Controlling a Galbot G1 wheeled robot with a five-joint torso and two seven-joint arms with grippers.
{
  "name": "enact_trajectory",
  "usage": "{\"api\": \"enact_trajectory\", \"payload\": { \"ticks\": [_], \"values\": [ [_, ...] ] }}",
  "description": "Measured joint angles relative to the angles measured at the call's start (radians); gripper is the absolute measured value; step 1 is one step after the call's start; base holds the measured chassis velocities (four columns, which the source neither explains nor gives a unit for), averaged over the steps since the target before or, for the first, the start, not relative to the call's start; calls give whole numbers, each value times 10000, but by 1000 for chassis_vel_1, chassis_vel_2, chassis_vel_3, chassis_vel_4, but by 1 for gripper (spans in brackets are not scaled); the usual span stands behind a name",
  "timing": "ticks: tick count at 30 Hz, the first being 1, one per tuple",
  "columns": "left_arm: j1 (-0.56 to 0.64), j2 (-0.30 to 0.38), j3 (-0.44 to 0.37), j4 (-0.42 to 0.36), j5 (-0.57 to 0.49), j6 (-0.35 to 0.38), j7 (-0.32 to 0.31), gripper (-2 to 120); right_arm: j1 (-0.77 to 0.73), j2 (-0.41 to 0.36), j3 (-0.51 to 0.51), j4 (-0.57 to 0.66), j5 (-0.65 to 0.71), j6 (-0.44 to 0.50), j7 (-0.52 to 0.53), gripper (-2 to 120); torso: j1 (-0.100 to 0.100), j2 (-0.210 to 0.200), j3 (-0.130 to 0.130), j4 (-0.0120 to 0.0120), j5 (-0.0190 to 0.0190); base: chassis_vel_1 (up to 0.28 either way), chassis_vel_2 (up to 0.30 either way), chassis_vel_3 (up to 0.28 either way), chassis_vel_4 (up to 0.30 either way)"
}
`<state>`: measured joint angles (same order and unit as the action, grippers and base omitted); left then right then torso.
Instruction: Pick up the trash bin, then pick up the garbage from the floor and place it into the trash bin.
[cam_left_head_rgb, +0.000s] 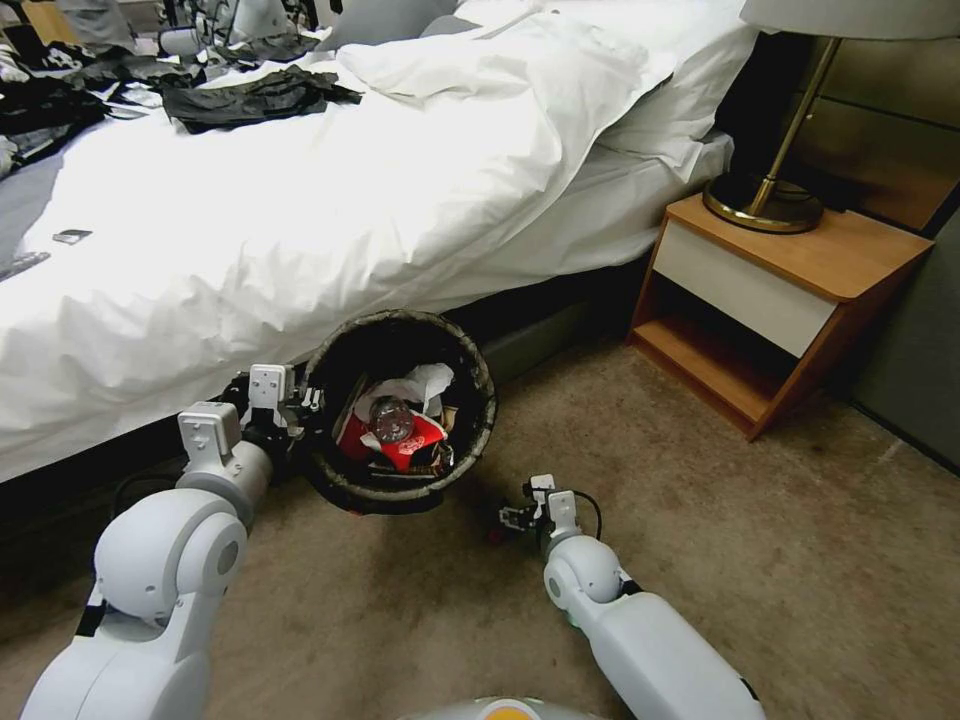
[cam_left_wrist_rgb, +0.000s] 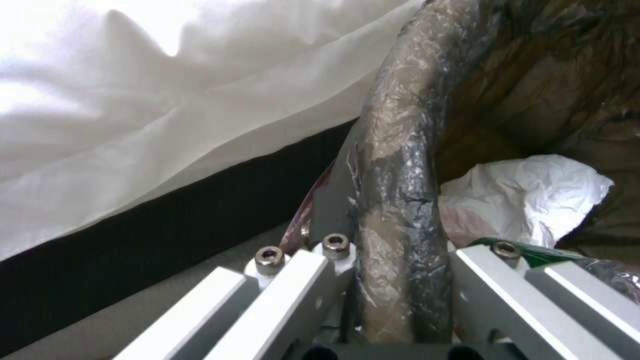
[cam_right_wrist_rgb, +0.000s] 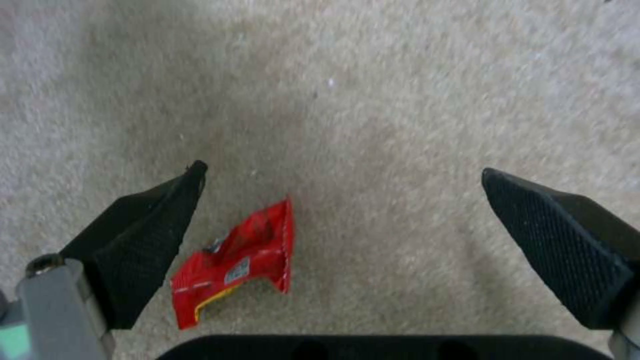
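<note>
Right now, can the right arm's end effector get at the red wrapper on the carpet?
Probably yes. The right end effector is open above the red wrapper, which lies flat on bare carpet nearer one fingertip, with nothing between them.

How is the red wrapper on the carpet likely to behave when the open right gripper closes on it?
The red wrapper looks thin and creased, so it probably crumples rather than resists. It seems very light. Lying flat on the carpet, it may slide before the right gripper pinches it.
</note>
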<state>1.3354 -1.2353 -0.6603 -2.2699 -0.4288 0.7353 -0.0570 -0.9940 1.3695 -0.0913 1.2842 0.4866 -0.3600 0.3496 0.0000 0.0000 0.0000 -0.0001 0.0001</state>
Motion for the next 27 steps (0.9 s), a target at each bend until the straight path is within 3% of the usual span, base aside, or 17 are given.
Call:
{"api": "enact_trajectory", "payload": {
  "ticks": [9, 27],
  "values": [
    [-2, -4, 11, 31, 29, 0, 39, 1, 369, 298, -204, -885, 34, 23, -55, 100, 0, 0, 0, 1, -1, 0, 0, 0, 0],
    [-18, 5, 69, 83, 45, 0, 70, 1, 350, 551, -599, -1407, 26, 183, -288, 100, 0, 0, 0, 1, -1, 0, 0, 0, 0]
  ]
}}
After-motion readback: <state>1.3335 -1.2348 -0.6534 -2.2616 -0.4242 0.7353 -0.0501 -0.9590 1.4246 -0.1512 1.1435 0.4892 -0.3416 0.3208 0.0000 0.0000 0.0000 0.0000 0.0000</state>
